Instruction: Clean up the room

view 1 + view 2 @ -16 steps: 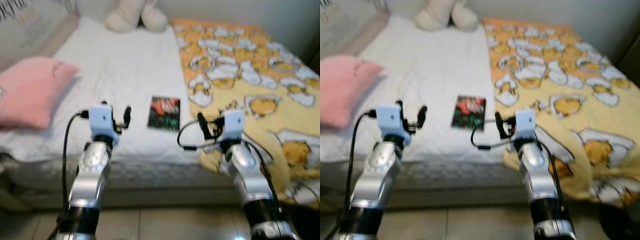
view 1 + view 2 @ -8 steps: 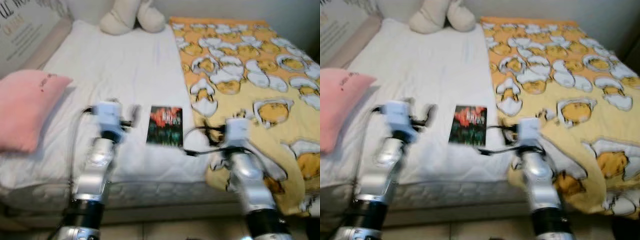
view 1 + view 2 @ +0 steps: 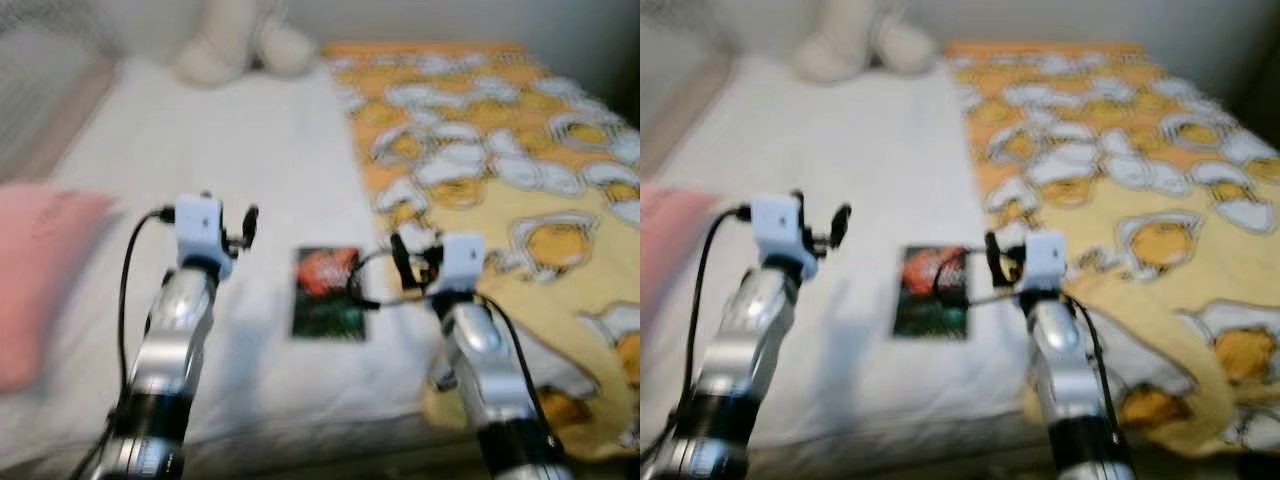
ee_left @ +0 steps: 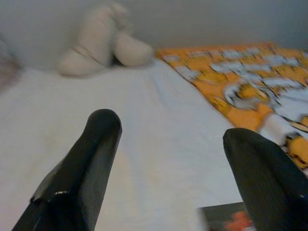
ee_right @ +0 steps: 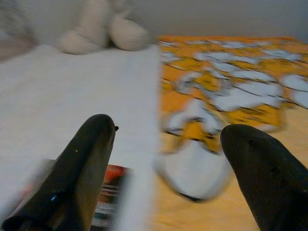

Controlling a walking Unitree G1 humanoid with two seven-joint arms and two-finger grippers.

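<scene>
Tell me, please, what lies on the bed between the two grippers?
In the left eye view, a dark book lies flat on the white sheet between the left gripper and right gripper.

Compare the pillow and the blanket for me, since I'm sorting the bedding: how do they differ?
The pillow is pink with some dark writing; the blanket is yellow-orange with a white cartoon print. The pillow is a plump lump at the bed's left edge; the blanket lies spread flat over the right side. Both rest on the white sheet.

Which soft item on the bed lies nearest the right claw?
The yellow patterned blanket, spread beside and beneath the right claw. The pink pillow sits past the left claw; the cream plush lies at the bed's far end.
</scene>
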